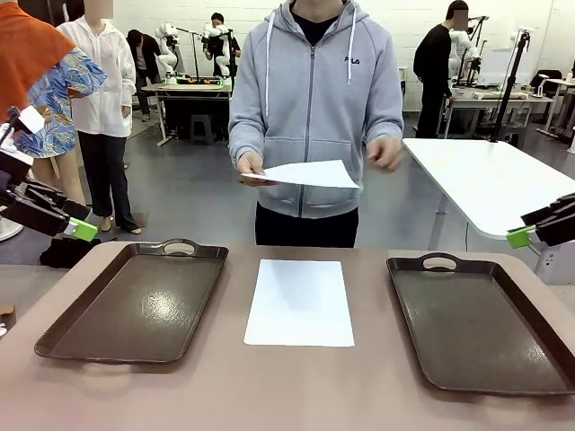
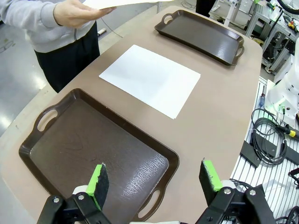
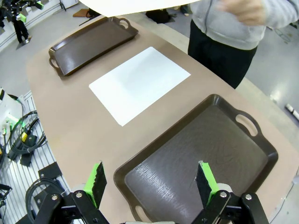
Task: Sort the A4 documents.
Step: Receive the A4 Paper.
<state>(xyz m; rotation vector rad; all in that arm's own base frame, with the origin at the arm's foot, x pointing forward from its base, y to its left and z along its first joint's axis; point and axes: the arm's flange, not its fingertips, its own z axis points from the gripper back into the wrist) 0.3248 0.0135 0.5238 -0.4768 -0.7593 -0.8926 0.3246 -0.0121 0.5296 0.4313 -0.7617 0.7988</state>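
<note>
One white A4 document [image 1: 300, 303] [image 2: 150, 80] [image 3: 139, 84] lies flat in the middle of the table between two brown trays. The person at the far side holds another sheet [image 1: 310, 174] [image 2: 100, 3] [image 3: 135, 6] in one hand above the table's far edge. My left gripper [image 1: 81, 230] [image 2: 154, 181] hangs open above the near end of the left tray [image 1: 135, 301] [image 2: 93, 149]. My right gripper [image 1: 519, 237] [image 3: 152, 181] hangs open over the right tray [image 1: 476, 323] [image 3: 201, 158]. Neither gripper holds anything.
Both trays are bare inside. Cables [image 2: 268, 135] [image 3: 18, 135] lie on the slatted base beside the table. A white table [image 1: 494, 180] stands behind on the right, and other people stand in the background.
</note>
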